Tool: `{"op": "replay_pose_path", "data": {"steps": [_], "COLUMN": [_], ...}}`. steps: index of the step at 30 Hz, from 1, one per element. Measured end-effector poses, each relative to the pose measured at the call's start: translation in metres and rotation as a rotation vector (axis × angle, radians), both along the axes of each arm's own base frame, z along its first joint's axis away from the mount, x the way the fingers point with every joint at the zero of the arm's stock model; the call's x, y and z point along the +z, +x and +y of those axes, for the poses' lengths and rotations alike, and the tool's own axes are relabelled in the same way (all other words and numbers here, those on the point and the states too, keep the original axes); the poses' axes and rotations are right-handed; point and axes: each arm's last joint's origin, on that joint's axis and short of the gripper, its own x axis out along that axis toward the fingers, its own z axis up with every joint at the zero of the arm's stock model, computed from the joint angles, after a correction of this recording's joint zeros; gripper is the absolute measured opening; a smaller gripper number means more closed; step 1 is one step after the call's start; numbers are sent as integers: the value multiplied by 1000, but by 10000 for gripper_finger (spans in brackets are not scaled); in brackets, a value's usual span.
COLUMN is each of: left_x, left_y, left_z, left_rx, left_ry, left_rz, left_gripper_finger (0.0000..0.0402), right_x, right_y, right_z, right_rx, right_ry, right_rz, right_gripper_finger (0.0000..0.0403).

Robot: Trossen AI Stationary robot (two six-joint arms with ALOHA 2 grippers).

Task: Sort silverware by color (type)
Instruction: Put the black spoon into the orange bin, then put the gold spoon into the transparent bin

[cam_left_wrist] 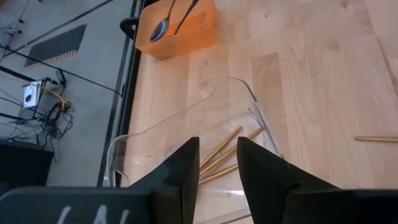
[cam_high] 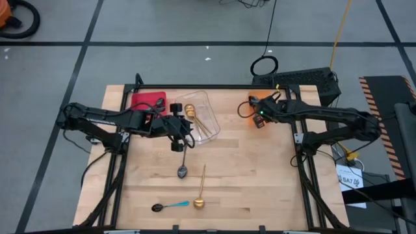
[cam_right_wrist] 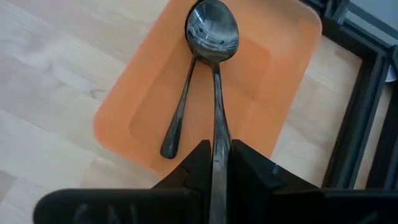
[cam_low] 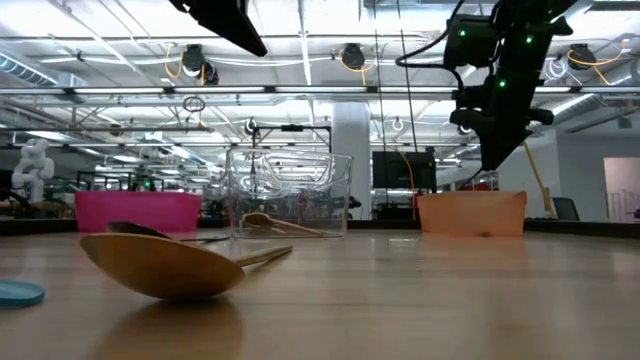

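In the right wrist view the handle of the dark metal spoon (cam_right_wrist: 216,93) held over the orange bin (cam_right_wrist: 273,93) disappears between the right pincer (cam_right_wrist: 214,163) fingers, so its end is hidden. In the left wrist view the gold spoons (cam_left_wrist: 227,152) in the clear bin (cam_left_wrist: 255,112) are partly covered by the left pincer (cam_left_wrist: 217,165), their bowls out of sight; another gold handle (cam_left_wrist: 376,139) beyond the clear bin is cut off by the edge. In the low view a light blue piece (cam_low: 18,292) beside the gold spoon bowl (cam_low: 160,265) is cropped and blurred. What lies in the pink bin (cam_low: 138,212) is hidden by its wall.
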Motion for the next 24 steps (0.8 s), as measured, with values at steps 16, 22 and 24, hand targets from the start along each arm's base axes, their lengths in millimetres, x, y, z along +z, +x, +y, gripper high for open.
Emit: {"op": "replay_pose_path", "data": {"steps": [16, 22, 24], "left_x": [-2, -2, -2], "left_y": [-2, -2, -2], "left_z": [0, 0, 0], "left_rx": [16, 23, 30], "left_ry": [-14, -21, -28], "left_rz": [23, 22, 19], "left_gripper_finger": [115, 115, 115], "right_x": [-18, -15, -13], "right_y": [13, 12, 11], "right_z": [-6, -5, -5], "right_rx": [3, 3, 4], "right_ry": [8, 2, -2], "right_rz": [78, 61, 52], "right_gripper_finger": [142, 156, 154]}}
